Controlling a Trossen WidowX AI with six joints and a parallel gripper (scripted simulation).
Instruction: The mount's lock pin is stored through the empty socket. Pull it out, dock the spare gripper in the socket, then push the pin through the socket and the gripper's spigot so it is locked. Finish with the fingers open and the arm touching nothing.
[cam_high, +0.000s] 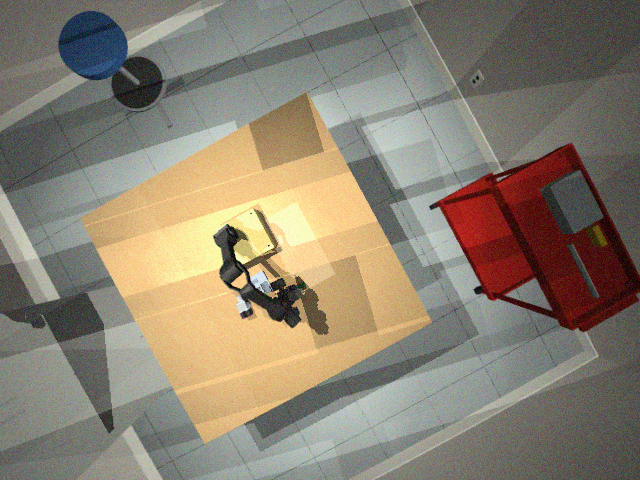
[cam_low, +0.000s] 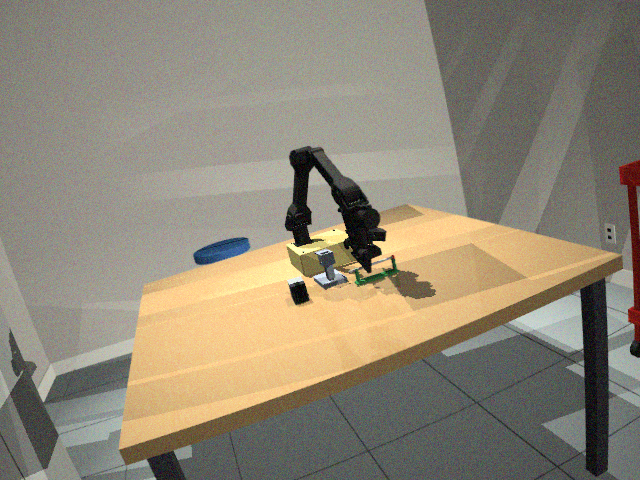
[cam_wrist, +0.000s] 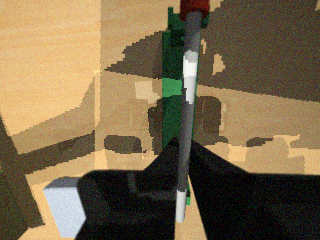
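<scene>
The lock pin (cam_low: 382, 261) (cam_wrist: 185, 125), a grey rod with a red head, is gripped near its plain end. My gripper (cam_low: 368, 268) (cam_wrist: 180, 141) is shut on it. The pin lies above and nearly along a green cradle (cam_low: 377, 277) (cam_wrist: 171, 87) with an upright at each end; whether it rests in the uprights is unclear. The mount (cam_high: 261, 281) (cam_low: 326, 260), a grey post with a socket head on a flat plate, stands beside the cradle with no pin visible through it. The spare gripper (cam_high: 244, 306) (cam_low: 298, 291), a small white and black block, stands on the table apart from the mount.
The arm rises from a yellow base box (cam_high: 260, 230) (cam_low: 310, 259) behind the mount and cradle. The wooden table (cam_high: 206, 361) (cam_low: 258, 351) has a near edge in the exterior view. A red cart (cam_high: 478, 242) and a blue stool (cam_high: 93, 46) stand off the table.
</scene>
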